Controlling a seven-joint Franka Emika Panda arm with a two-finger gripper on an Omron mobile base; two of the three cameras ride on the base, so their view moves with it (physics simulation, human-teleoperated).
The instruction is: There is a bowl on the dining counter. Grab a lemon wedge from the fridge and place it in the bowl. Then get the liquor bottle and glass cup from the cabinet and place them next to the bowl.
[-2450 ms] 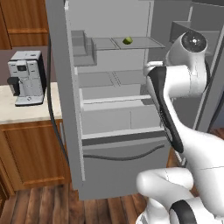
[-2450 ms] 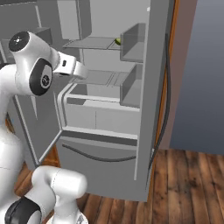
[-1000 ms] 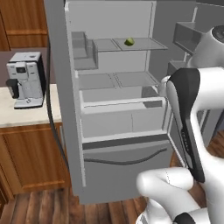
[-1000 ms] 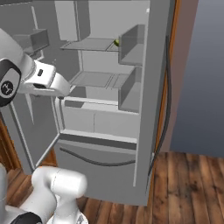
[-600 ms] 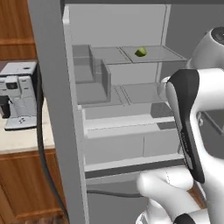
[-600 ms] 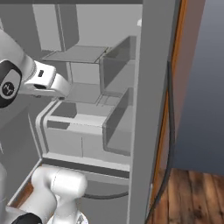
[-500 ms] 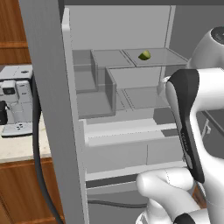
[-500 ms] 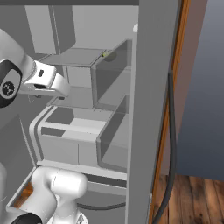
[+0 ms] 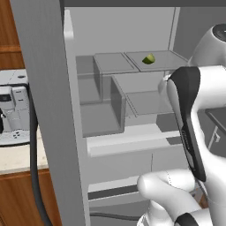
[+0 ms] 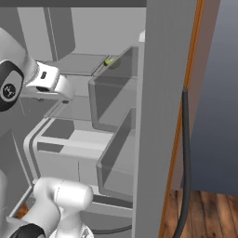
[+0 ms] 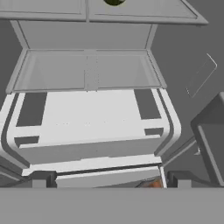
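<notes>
The fridge [image 9: 42, 97] stands open close in front of me. A small green lemon wedge [image 9: 149, 58] lies on its upper glass shelf, toward the right; it is also the lemon wedge [image 10: 108, 62] behind a door bin and the lemon wedge [image 11: 114, 1] at the top edge of the hand view. My gripper [image 10: 66, 94] hangs in front of the shelves, below and short of the wedge. The gripper [image 11: 110, 180] is open, its fingertips [image 11: 41, 179] wide apart with nothing between them. The bowl, dining counter, liquor bottle and glass cup are out of view.
Grey door bins [image 10: 114, 93] jut from the open right fridge door [image 10: 160, 116]. Glass shelves [image 11: 87, 70] and white drawers [image 11: 92, 127] lie below the wedge. A coffee machine [image 9: 12, 114] sits on the counter left of the fridge. My forearm [image 9: 187, 123] hides part of the shelves.
The whole picture has shifted and the fridge looms larger: the base has driven closer. The arm keeps much the same pose and the gripper stays open.
</notes>
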